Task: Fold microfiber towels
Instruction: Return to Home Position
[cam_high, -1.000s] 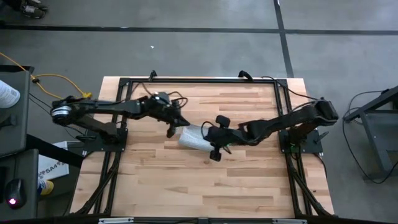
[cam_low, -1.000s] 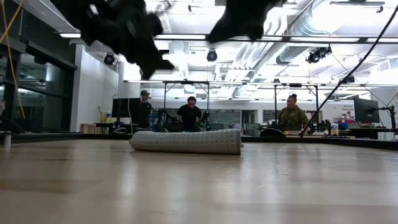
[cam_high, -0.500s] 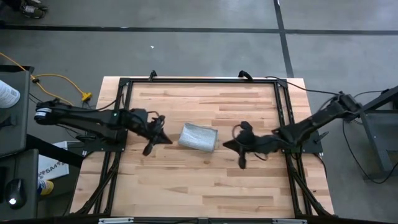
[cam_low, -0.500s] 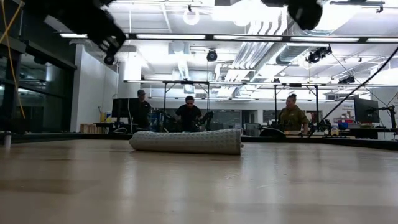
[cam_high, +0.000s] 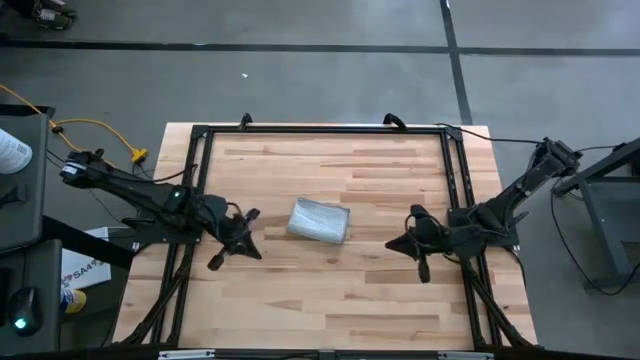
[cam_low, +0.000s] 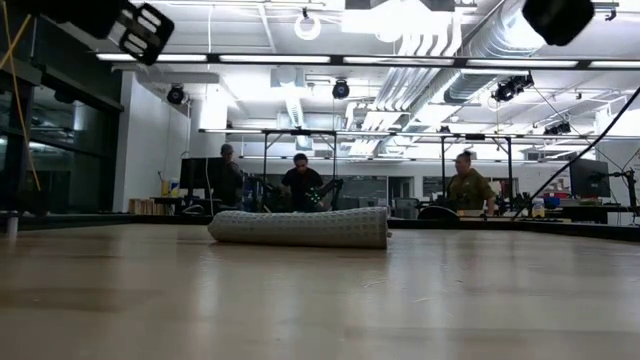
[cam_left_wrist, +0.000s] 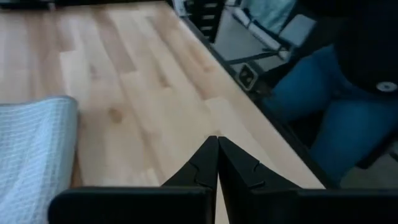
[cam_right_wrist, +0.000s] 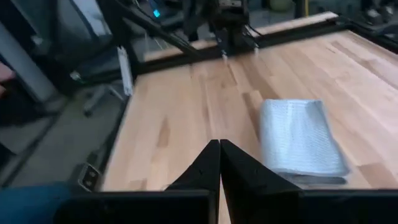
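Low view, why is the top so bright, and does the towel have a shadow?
Low view: long ceiling lamps glare white up top, and the wooden table shines faintly in front of the towel. High view: the light is even, with no hard shadow beside the towel.

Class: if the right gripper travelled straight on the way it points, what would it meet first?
Likely bare tabletop; the right gripper, fingers shut, points beside the folded towel, not at it. Farther on stands the left arm; depth is unclear.
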